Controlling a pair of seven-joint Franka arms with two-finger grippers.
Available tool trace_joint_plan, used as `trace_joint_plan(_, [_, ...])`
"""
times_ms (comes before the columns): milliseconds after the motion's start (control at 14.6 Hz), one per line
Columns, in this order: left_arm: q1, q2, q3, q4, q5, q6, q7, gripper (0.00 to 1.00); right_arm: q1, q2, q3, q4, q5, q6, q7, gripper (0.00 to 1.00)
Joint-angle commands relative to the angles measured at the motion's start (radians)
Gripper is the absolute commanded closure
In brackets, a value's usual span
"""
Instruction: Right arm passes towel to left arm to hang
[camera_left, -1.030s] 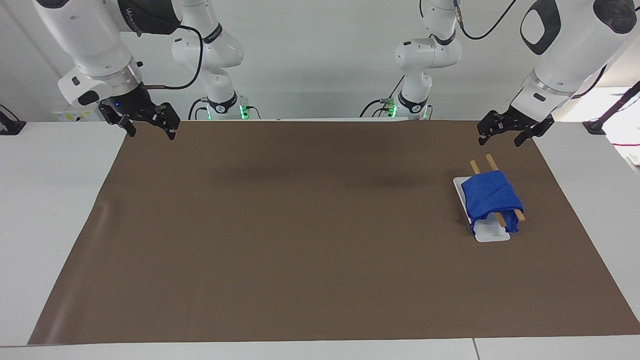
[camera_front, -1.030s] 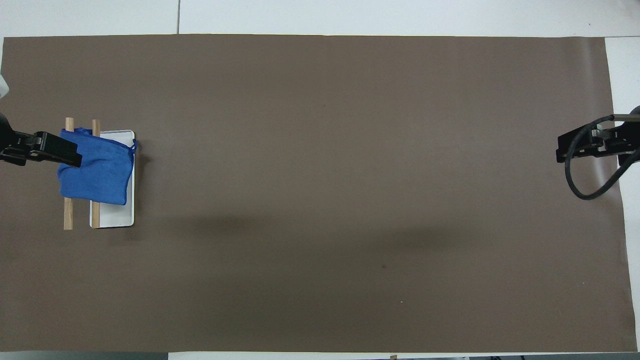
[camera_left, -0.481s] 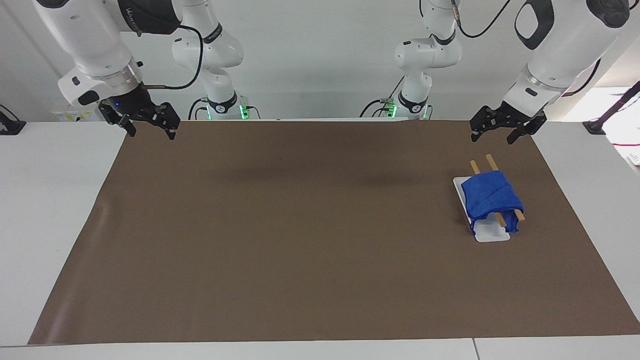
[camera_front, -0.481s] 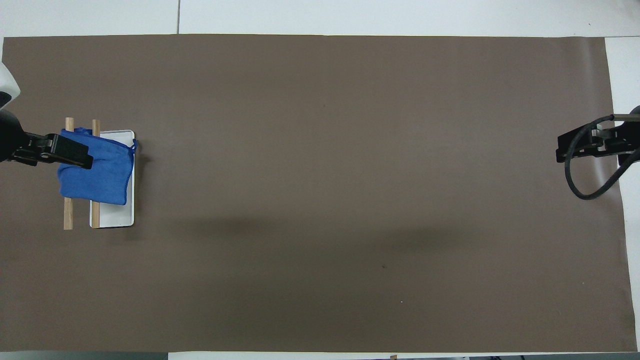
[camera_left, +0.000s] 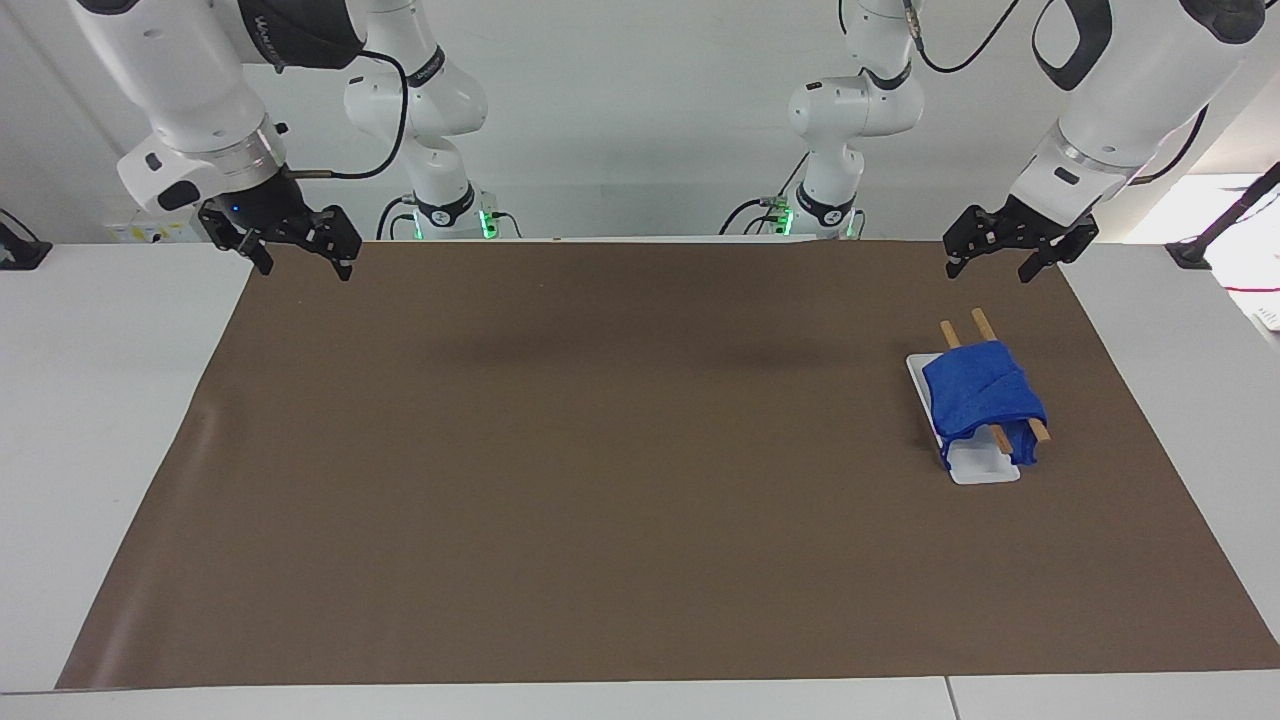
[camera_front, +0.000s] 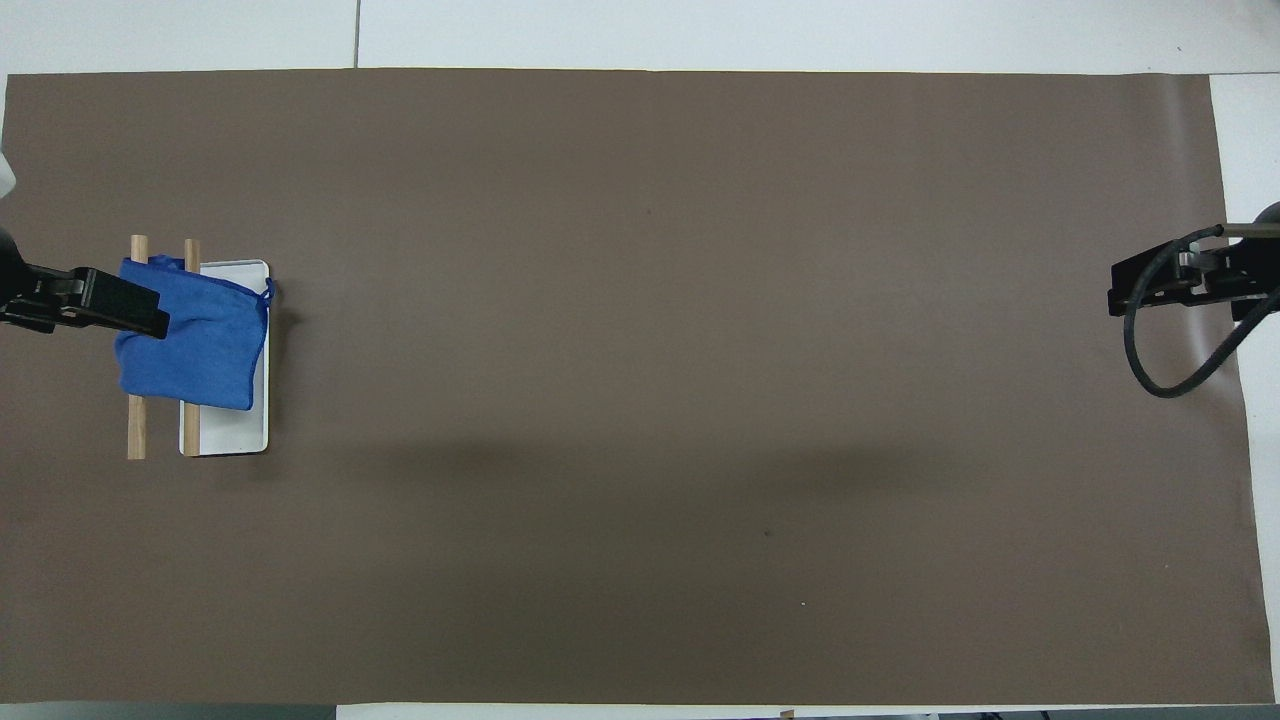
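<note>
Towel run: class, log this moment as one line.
towel: draped over rack rods | left tool: open, raised | right tool: open, waiting

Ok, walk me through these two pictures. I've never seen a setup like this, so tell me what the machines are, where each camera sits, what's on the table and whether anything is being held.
Two white robot arms stand at one table, each ending in a black two-finger gripper. One picture looks at them from across the table; the other looks down from above their own end, so the sides are swapped between the two. A brown mat covers the table. Near the left arm's end, a blue towel is draped over two wooden rods of a small rack with a white base. The left gripper hangs open in the air, by the mat's edge close to the rack. The right gripper waits open at the right arm's end. Neither holds anything.
</note>
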Motion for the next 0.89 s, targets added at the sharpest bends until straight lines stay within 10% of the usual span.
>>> trace_joint_plan(0, [0.002, -0.015, 0.007, -0.018, 0.011, 0.034, 0.004, 0.00, -0.011, -0.032, 0.005, -0.053, 0.019, 0.053, -0.049, 0.00])
trace_joint_plan(824, [0.005, -0.018, 0.012, -0.018, 0.023, 0.023, 0.004, 0.00, -0.008, -0.034, 0.005, -0.048, 0.019, 0.051, -0.046, 0.00])
